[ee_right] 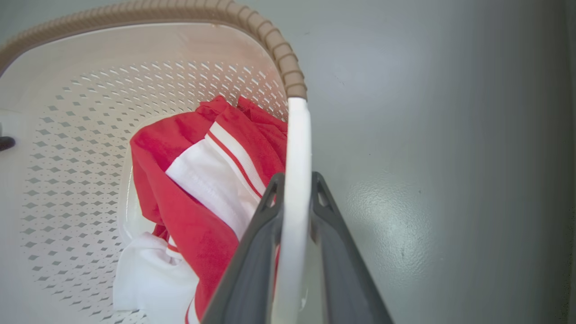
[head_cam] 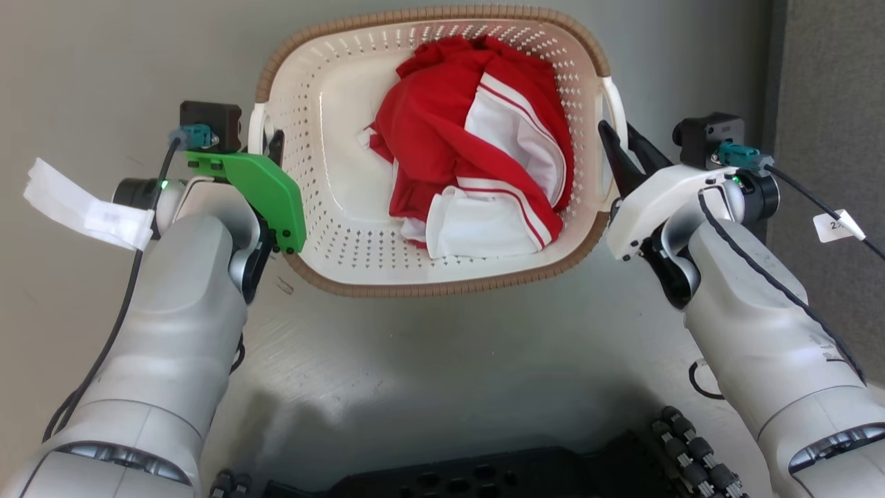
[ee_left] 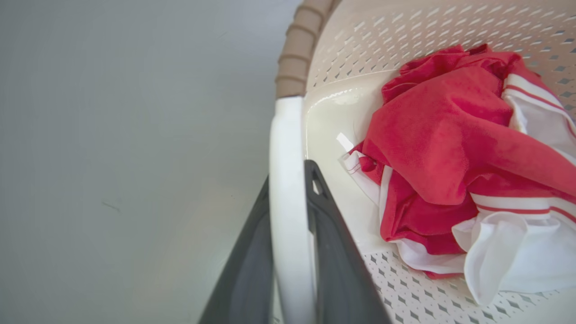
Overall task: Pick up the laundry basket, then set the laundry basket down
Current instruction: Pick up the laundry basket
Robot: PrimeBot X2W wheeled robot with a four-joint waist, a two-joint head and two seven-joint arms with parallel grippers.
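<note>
Partly legible on the small white tag (head_cam: 835, 225) at the head view's right edge, a "2" followed by blurred characters, and on the white paper strip (head_cam: 86, 206) at its left edge, faint print too blurred to read.

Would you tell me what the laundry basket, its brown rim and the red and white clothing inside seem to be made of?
The laundry basket looks like moulded cream plastic, faintly glossy, with regular punched holes. Its brown rim seems matte ribbed plastic imitating weave. The clothing looks like soft fabric, folding and creasing.

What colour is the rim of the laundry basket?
Brown, woven-look rim; head view shows it best.
</note>
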